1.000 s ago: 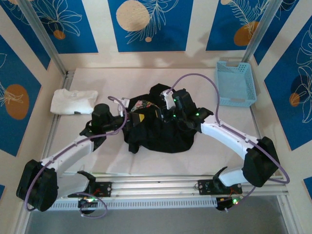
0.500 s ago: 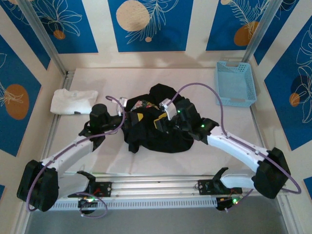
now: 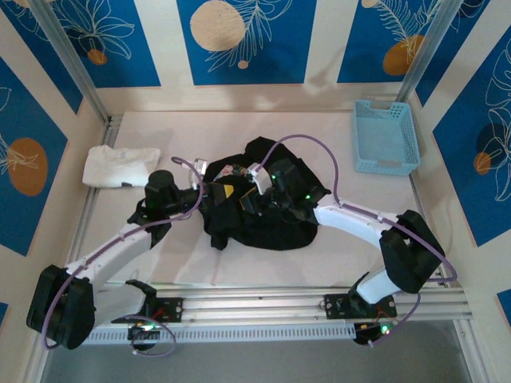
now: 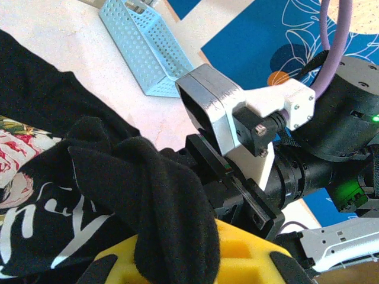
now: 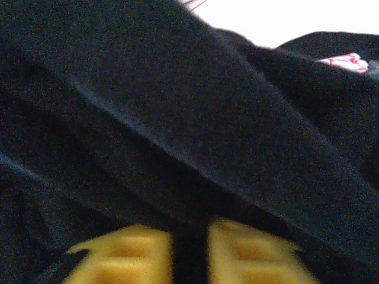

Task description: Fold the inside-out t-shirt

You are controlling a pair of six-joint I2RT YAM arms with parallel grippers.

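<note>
Plainly limp, light cloth: take the inside-out t-shirt (image 3: 267, 227) by its hem; left gripper (image 3: 219, 191) clamps its folds and right gripper (image 5: 189, 245) is still closing on them

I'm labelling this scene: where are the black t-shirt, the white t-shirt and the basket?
black t-shirt (image 3: 259, 230), top view, bare cloth near its front edge.
white t-shirt (image 3: 120, 166), top view, its middle.
basket (image 3: 386, 137), top view, its bare floor.

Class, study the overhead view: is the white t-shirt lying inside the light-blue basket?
No. The white t-shirt lies on the table's left side, while the basket stands at the far right, well apart from it.
</note>
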